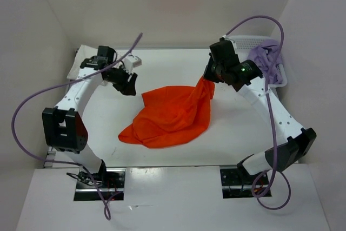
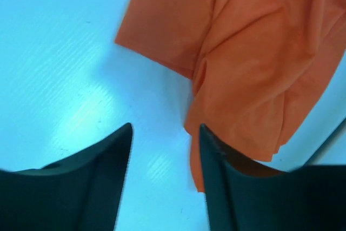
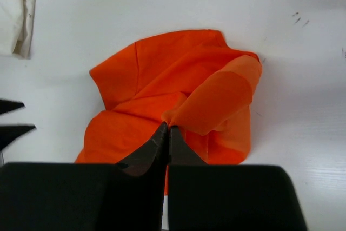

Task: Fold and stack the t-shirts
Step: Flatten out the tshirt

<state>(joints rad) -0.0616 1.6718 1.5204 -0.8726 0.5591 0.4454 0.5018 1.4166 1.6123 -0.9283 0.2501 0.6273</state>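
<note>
Orange t-shirt (image 1: 170,114), long axis diagonal, near-left to far-right

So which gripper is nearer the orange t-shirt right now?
Right. The right gripper is shut on a raised fold of the orange t-shirt. The left gripper is open over bare table, just beside the shirt's left edge, holding nothing.

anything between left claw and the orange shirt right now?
Nothing but bare table. The top view shows a narrow white gap between the left claw and the nearest corner of the orange t-shirt.
</note>
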